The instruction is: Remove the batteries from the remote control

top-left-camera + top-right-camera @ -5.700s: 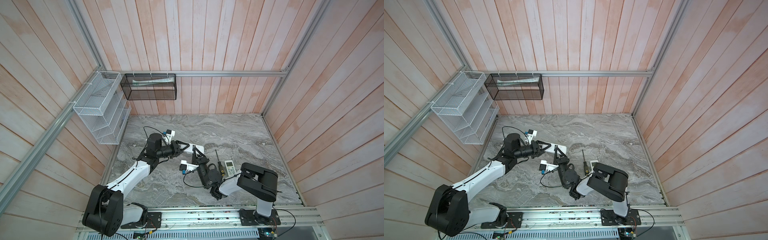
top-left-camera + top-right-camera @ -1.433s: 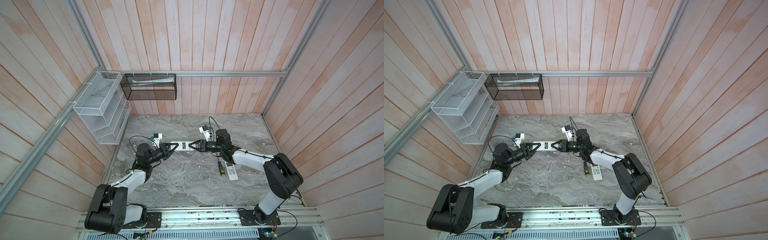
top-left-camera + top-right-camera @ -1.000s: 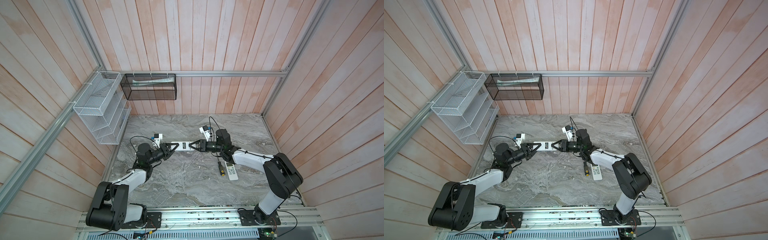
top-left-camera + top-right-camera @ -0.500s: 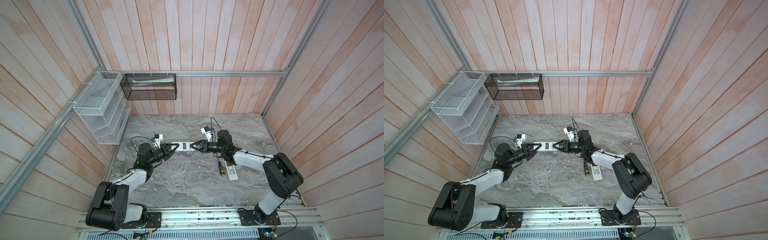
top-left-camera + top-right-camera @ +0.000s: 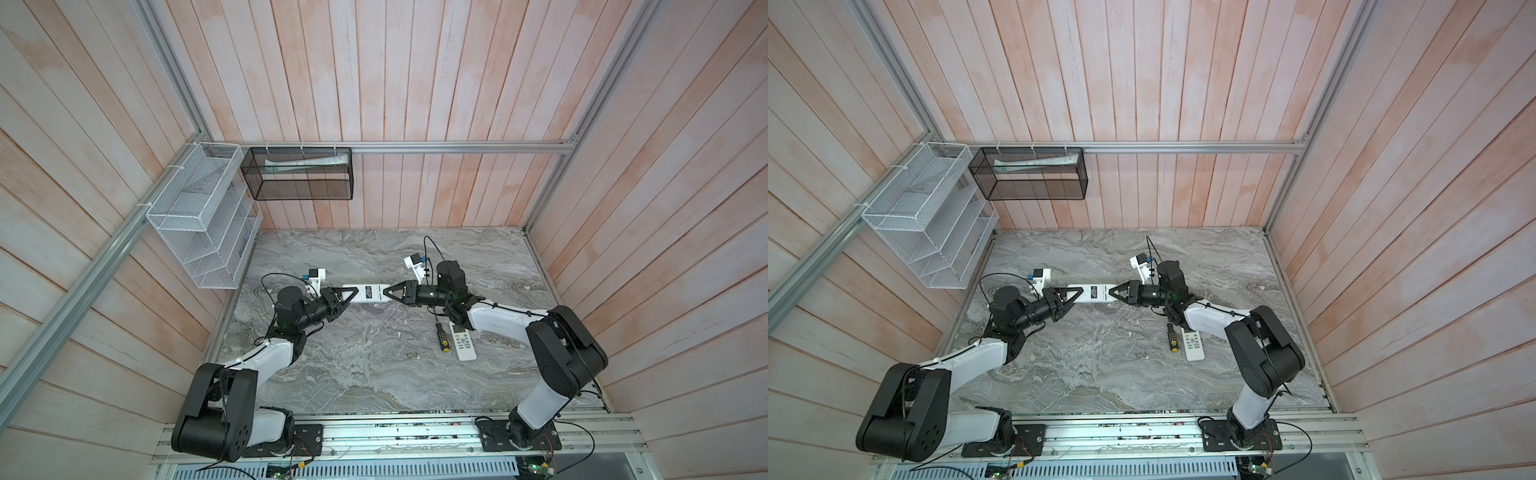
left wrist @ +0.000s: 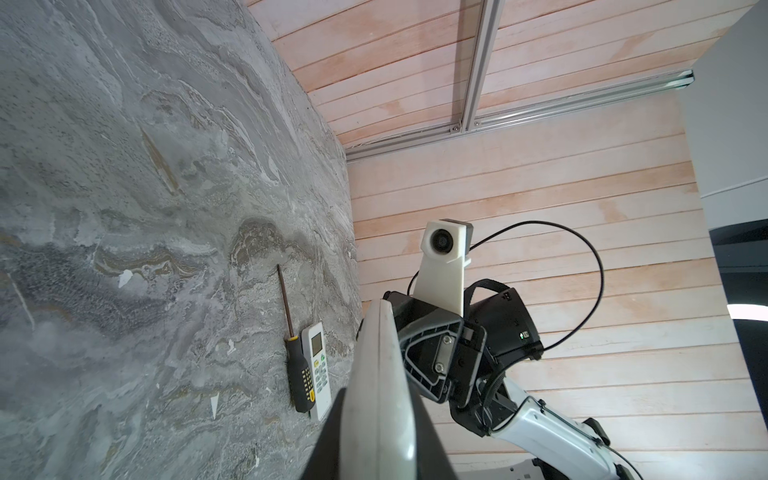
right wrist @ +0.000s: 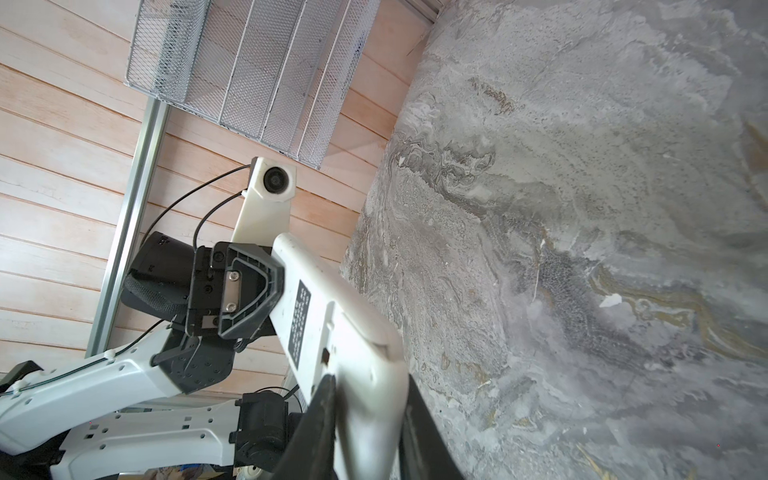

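1. The left gripper had its jaws clamped on one end of the long white remote.
2. The right gripper had its jaws clamped on the other end, holding it above the surface.
3. The batteries could not be seen.

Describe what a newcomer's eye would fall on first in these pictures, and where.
A long white remote bridges the left gripper and right gripper, each clamped on one end, over the marble table. Near the right arm, a smaller remote and a black-and-yellow screwdriver lie side by side on it.
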Robot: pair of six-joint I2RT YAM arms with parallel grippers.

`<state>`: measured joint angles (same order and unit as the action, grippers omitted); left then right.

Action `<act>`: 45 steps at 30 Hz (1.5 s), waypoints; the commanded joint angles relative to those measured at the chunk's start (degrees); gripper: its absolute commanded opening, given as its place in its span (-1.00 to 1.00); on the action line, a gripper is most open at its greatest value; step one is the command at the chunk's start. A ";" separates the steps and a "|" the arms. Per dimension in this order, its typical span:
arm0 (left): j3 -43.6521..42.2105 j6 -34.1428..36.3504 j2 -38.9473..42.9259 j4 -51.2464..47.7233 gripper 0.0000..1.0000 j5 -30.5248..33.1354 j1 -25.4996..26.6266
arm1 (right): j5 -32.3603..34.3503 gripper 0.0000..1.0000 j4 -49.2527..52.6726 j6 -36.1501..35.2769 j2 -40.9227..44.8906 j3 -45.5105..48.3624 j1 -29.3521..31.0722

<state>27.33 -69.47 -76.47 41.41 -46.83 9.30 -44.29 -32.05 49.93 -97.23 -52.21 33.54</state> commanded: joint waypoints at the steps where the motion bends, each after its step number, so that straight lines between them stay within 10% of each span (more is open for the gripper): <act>1: 0.97 1.40 0.89 -3.53 -1.00 2.66 -0.24 | 0.06 -0.56 -0.06 -2.37 2.40 0.31 0.09; 45: 0.70 2.65 2.71 -5.00 -1.00 3.11 -0.45 | -3.00 -0.97 -6.27 0.03 -1.29 -0.44 0.30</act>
<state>27.33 -68.55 -75.29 36.71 -44.45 9.04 -46.24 -36.16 49.95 -97.82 -51.96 33.69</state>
